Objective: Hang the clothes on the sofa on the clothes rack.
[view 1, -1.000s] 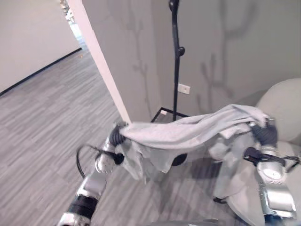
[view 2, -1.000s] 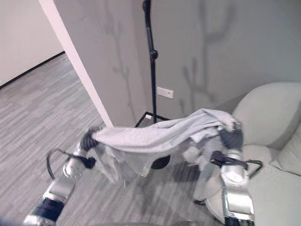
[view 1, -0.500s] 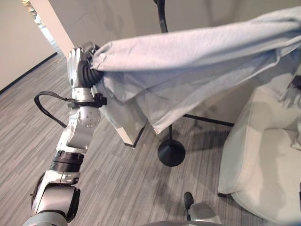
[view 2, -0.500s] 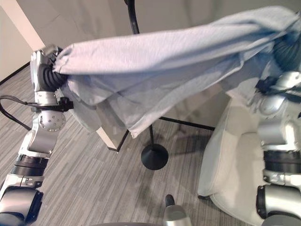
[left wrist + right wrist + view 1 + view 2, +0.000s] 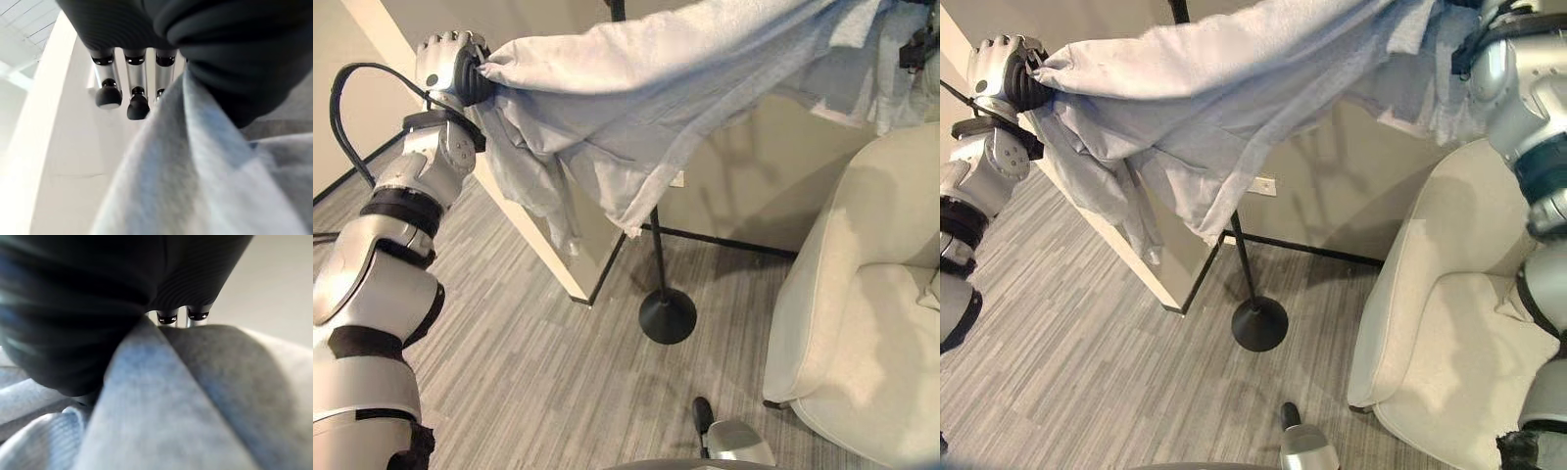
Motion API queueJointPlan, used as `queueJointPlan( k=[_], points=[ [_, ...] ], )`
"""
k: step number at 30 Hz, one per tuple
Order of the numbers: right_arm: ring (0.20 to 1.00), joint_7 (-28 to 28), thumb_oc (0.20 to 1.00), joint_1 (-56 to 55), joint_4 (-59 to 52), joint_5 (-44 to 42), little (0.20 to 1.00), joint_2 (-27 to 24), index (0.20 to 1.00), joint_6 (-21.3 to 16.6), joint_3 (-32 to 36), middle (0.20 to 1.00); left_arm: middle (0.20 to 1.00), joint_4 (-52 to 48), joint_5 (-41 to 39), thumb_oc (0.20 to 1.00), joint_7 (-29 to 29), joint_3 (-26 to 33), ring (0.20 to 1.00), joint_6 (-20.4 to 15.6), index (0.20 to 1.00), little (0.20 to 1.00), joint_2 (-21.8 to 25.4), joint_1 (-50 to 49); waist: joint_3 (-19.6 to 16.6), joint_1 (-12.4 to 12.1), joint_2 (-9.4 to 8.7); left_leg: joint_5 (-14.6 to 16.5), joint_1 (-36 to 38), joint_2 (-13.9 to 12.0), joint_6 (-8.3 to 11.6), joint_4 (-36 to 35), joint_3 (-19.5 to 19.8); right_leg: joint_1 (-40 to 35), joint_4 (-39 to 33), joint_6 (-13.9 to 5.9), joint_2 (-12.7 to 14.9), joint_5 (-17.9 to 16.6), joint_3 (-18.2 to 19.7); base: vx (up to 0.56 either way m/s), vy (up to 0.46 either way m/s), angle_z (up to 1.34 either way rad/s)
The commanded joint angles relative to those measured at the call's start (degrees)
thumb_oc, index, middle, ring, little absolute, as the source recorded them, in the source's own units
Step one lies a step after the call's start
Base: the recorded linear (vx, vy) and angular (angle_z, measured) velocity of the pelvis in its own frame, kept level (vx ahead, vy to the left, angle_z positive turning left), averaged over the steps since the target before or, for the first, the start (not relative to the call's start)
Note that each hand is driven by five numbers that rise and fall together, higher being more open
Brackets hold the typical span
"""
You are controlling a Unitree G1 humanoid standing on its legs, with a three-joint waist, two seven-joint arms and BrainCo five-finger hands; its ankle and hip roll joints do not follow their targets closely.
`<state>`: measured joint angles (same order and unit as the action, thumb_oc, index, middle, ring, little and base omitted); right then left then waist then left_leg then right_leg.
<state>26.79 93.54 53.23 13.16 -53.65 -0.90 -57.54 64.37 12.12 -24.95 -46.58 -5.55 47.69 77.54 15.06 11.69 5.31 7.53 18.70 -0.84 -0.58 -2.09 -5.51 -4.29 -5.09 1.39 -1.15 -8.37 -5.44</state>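
— Up high between my arms, what's stretched out?

— A grey garment, pulled wide. My left hand is clamped on one end; my right hand is gripping the other.

— Why so spread?

— I reckon so it can drop over the clothes rack, whose pole rises behind the hanging cloth.

— Room to move?

— Tight. The wall corner is just beside the rack, and the sofa is on my right. The loose hem dangles near the pole.
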Motion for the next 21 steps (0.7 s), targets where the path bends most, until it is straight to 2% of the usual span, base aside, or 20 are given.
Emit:
queueJointPlan(
  k=[1,2,4,7,10,11,12,13,14,15,16,17,19,20,21],
  points=[
    [0.2,-0.87,0.2,-0.48,5.29,-5.54,0.2,-0.63,0.2,-0.18,3.32,0.2,0.2,2.32,-3.75,0.2,1.49,4.29,0.2,1.67,0.2,0.2,-1.64,-0.98,-1.34,-1.04,-1.17,-9.74,1.14,-6.96,3.07,-2.91,-1.63,-4.24,4.55,-4.89,5.78,2.56,1.54,0.08,-0.103,-0.03],
    [0.2,-1.8,0.2,-1.53,8.77,-6.87,0.2,1.18,0.2,0.23,3.49,0.2,0.2,7.29,-5.02,0.2,2.42,6.04,0.2,2.93,0.2,0.2,-3.7,-2.06,-1.04,-1.16,-1.32,-9.75,1.05,-7.15,3.16,-2.91,-1.81,-4.16,4.34,-4.81,5.88,2.54,1.37,0.08,-0.083,-0.05],
    [0.2,-2.03,0.2,-2.34,10.88,-7.13,0.2,2.18,0.2,1.1,2.66,0.2,0.2,10.03,-5.48,0.2,2.71,8.88,0.2,3.61,0.2,0.2,-5.01,-3.91,-1.21,-1.28,-1.25,-9.86,0.33,-7.35,3.47,-2.91,-2.08,-3.78,3.6,-4.75,5.94,2.59,0.71,0.08,-0.079,-0.09],
    [0.2,-1.93,0.2,-1.61,15.48,-8.66,0.2,1.44,0.2,2.25,1.44,0.2,0.2,12.2,-3.43,0.2,3.64,8.24,0.2,4.89,0.2,0.2,-4.96,-3.64,-0.8,-1.73,-2.04,-9.26,-2.1,-7.73,3.99,-2.91,-2.47,-2.71,1.5,-4.8,6.33,2.6,-1.04,0.04,-0.085,-0.06],
    [0.2,-3.49,0.2,-7.39,18.25,-8.82,0.2,2.36,0.2,2.31,4.3,0.2,0.2,15.16,-0.78,0.2,5.72,8.76,0.2,5.57,0.2,0.2,-8.93,-7.83,-0.46,-2.04,-2.38,-9.71,-2.24,-8.5,3.77,-2.91,-2.81,-2.57,2.19,-4.77,6.29,2.57,-1.24,0.06,-0.07,0.04],
    [0.2,-4.71,0.2,-13.39,19.47,-9.76,0.2,4.98,0.2,2.39,9.33,0.2,0.2,16.38,0.48,0.2,6.75,9.82,0.2,5.91,0.2,0.2,-12.79,-11.78,0.01,-2.0,-2.48,-9.88,-2.02,-9.04,3.66,-2.91,-2.92,-2.31,3.1,-4.74,6.35,2.56,-1.31,0.05,-0.047,0.0],
    [0.2,-4.7,0.2,-13.45,19.44,-9.74,0.2,4.97,0.2,2.4,9.38,0.2,0.2,16.38,0.47,0.2,6.75,9.78,0.2,5.91,0.2,0.2,-12.79,-11.78,-0.03,-2.02,-2.51,-9.88,-2.04,-9.04,3.66,-2.91,-2.93,-2.28,3.1,-4.74,6.36,2.56,-1.3,0.08,-0.068,-0.02],
    [0.2,-5.66,0.2,-20.14,17.79,-8.6,0.2,7.17,0.2,2.79,13.71,0.2,0.2,15.61,1.54,0.2,7.87,12.77,0.2,6.13,0.2,0.2,-17.15,-16.97,0.5,-1.9,-2.64,-10.02,-1.94,-9.54,3.46,-2.91,-3.14,-1.88,4.07,-4.74,6.26,2.54,-1.07,0.07,-0.05,0.11],
    [0.2,-5.89,0.2,-23.25,16.18,-7.81,0.2,8.14,0.2,3.07,15.6,0.2,0.2,15.29,1.34,0.2,8.25,15.05,0.2,6.0,0.2,0.2,-19.3,-19.91,0.48,-1.84,-2.66,-10.09,-2.07,-9.82,3.4,-2.91,-3.29,-1.43,4.55,-4.76,6.15,2.62,-0.9,0.12,-0.059,0.13],
    [0.2,-6.08,0.2,-28.23,12.89,-6.36,0.2,9.96,0.2,3.35,18.5,0.2,0.2,14.2,-0.29,0.2,8.8,21.35,0.2,6.01,0.2,0.2,-24.14,-24.95,0.39,-1.35,-2.49,-9.83,-2.26,-10.36,3.34,-2.91,-3.49,-0.73,5.17,-4.9,5.93,2.92,-0.69,0.06,-0.026,0.13],
    [0.2,-6.1,0.2,-30.4,10.92,-5.32,0.2,10.79,0.2,3.34,19.43,0.2,0.2,12.52,-2.2,0.2,9.31,25.75,0.2,5.89,0.2,0.2,-27.07,-27.37,0.43,-1.07,-2.42,-10.16,-2.55,-10.46,3.28,-2.91,-3.52,-0.18,5.39,-4.81,5.91,2.77,-0.56,0.07,-0.018,0.01],
    [0.2,-6.15,0.2,-35.61,6.11,-3.46,0.2,12.4,0.2,3.19,23.03,0.2,0.2,5.94,-4.89,0.2,9.66,31.76,0.2,5.55,0.2,0.2,-31.96,-32.04,0.07,-0.48,-1.96,-10.18,-2.78,-10.8,3.17,-2.91,-3.61,0.35,5.62,-4.77,5.77,2.81,-0.55,0.04,-0.018,0.06],
    [0.2,-5.89,0.2,-40.77,0.35,-1.96,0.2,13.52,0.2,2.95,26.82,0.2,0.2,-5.01,-8.71,0.2,10.26,38.22,0.2,5.27,0.2,0.2,-36.18,-38.05,-0.62,-0.2,-1.42,-10.05,-3.01,-11.23,3.01,-2.91,-3.66,0.48,5.47,-4.92,5.66,2.85,-0.49,0.07,-0.031,0.18],
    [0.2,-5.84,0.2,-46.74,-5.38,-0.99,0.2,15.56,0.2,1.88,31.65,0.2,1.0,-14.85,-11.27,1.0,10.71,43.05,1.0,4.7,1.0,1.0,-38.87,-43.54,-1.23,0.07,-0.99,-10.54,-3.42,-11.37,2.82,-2.91,-3.56,0.94,5.36,-4.89,5.68,2.48,-0.29,0.07,-0.027,0.1],
    [0.2,-5.88,0.2,-47.14,-5.63,-0.9,0.2,15.55,0.2,1.99,31.83,0.2,1.0,-15.08,-11.25,1.0,10.72,42.91,1.0,4.83,1.0,1.0,-38.89,-43.86,-1.44,0.0,-0.94,-10.27,-3.29,-11.45,2.83,-2.91,-3.59,0.78,5.31,-4.95,5.61,2.7,-0.32,0.09,-0.035,-0.04]
  ],
)
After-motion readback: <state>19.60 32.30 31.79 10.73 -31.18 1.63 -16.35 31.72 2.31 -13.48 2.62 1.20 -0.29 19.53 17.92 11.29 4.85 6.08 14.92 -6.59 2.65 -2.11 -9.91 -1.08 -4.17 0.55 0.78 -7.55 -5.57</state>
